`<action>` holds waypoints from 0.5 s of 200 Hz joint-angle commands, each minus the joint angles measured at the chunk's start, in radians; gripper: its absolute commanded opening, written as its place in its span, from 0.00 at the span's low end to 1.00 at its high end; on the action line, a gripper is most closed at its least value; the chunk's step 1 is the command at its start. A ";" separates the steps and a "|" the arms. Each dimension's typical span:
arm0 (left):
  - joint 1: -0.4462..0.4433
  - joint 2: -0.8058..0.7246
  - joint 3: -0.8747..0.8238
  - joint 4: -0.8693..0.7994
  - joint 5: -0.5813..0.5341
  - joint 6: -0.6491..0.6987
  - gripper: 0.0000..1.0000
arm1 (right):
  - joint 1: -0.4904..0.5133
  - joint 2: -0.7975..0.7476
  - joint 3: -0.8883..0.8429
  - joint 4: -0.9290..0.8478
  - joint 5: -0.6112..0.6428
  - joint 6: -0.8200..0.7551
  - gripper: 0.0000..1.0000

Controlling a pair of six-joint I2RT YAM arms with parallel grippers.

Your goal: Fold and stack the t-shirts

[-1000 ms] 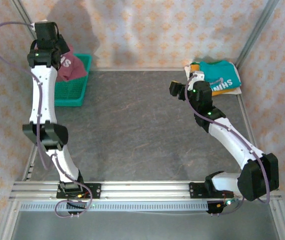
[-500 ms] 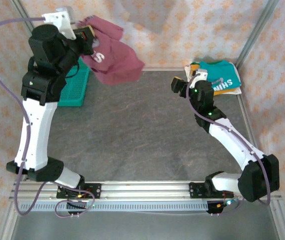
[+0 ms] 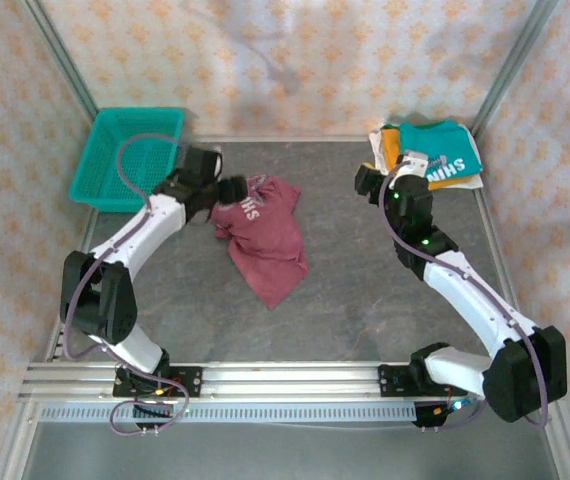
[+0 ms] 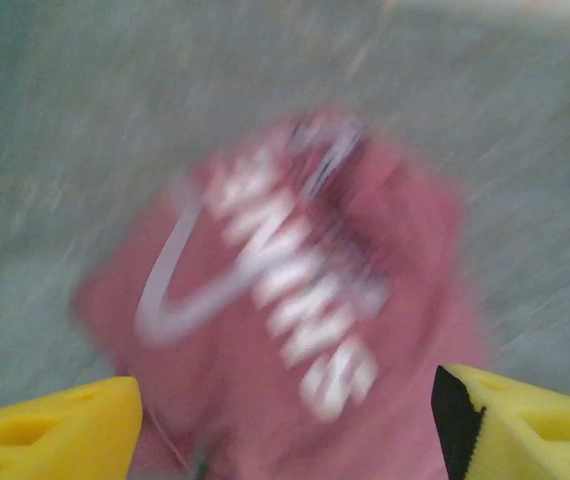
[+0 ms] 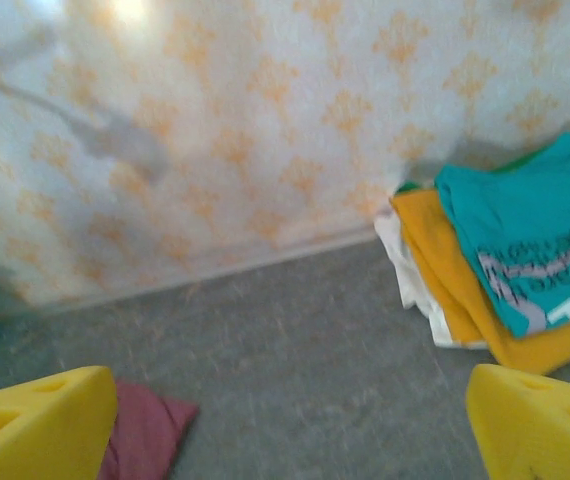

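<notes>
Lying rumpled left of centre on the grey, stone-textured tabletop [image 3: 365,310], a soft maroon cotton t-shirt with white print [image 3: 265,235] is seen just beside the left gripper [image 3: 227,192], whose yellow fingers [image 4: 45,430] are spread apart around blurred fabric. The right gripper [image 3: 363,180] is likewise spread apart near folded teal, orange-yellow and cream t-shirts [image 3: 435,155] stacked at the far right corner.

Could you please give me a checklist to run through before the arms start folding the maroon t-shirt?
1. The maroon t-shirt lies on the table, outside the basket: ok.
2. It is spread flat: not ok, rumpled.
3. The left hand is open: ok, jaws apart above the print.
4. It is clear of the t-shirt: cannot tell, blurred.
5. The right hand is open, empty: ok.
6. The stack has the teal t-shirt on top: ok.
</notes>
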 commanded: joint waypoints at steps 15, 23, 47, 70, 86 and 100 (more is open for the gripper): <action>-0.041 -0.232 -0.133 -0.045 -0.100 0.048 0.70 | 0.008 0.047 -0.093 -0.100 -0.217 0.059 0.88; -0.051 -0.244 -0.156 -0.073 -0.094 0.063 0.67 | 0.021 0.060 -0.114 -0.103 -0.253 0.064 0.87; -0.066 -0.207 -0.208 -0.057 0.003 0.060 0.63 | 0.100 0.115 -0.145 -0.114 -0.304 0.057 0.83; -0.070 -0.130 -0.249 0.053 0.095 0.003 0.59 | 0.192 0.173 -0.148 -0.105 -0.321 0.074 0.82; -0.079 -0.076 -0.265 0.107 0.100 -0.008 0.62 | 0.261 0.204 -0.159 -0.086 -0.326 0.093 0.82; -0.082 -0.022 -0.261 0.140 0.099 -0.001 0.64 | 0.314 0.230 -0.174 -0.077 -0.323 0.121 0.82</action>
